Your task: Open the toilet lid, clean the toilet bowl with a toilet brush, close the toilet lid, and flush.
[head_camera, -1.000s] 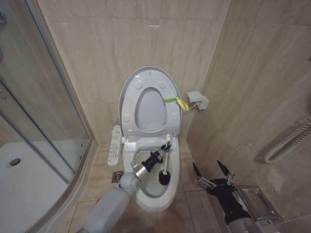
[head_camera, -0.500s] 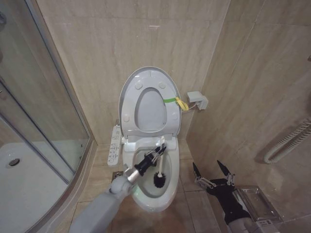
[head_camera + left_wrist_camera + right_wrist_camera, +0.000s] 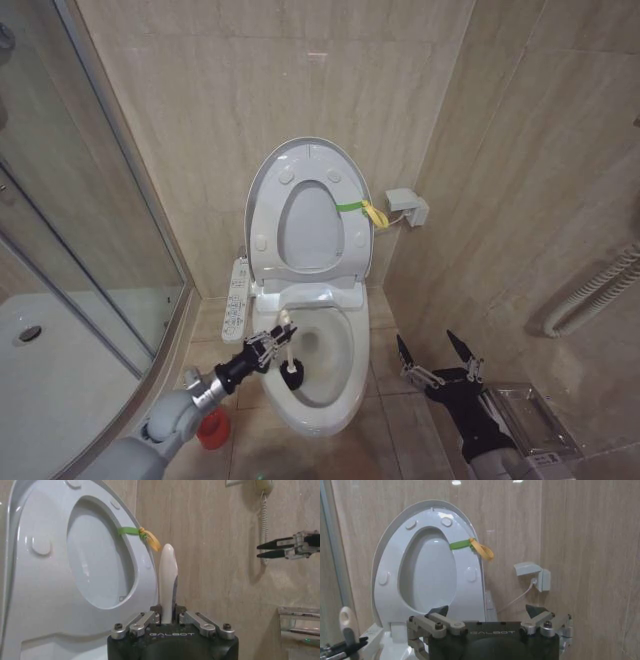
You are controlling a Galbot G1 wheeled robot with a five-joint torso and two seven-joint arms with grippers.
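The toilet lid [image 3: 262, 190] stands raised against the wall, with a yellow-green strap [image 3: 362, 209] tied at its side. Below it the toilet bowl [image 3: 345, 385] lies uncovered. My left gripper [image 3: 268, 346] is shut on the white handle of the toilet brush [image 3: 286, 332]. The black bristle head [image 3: 295, 377] sits just inside the bowl's left rim. The left wrist view shows the handle [image 3: 167, 578] sticking up out of the shut left gripper [image 3: 167, 619]. My right gripper [image 3: 437, 355] hangs open and holds nothing, low to the right of the toilet.
A red cup holder [image 3: 212, 428] stands on the floor left of the bowl, beside my left arm. A white button panel [image 3: 237, 298] hangs at the toilet's left. A glass shower door [image 3: 95, 240] closes off the left. A wall box [image 3: 408, 207] and a hose [image 3: 590, 290] are on the right.
My left arm has drawn back to the left. The brush has moved from the bowl's middle to its left rim. The red cup holder has come into view. The right arm has not moved.
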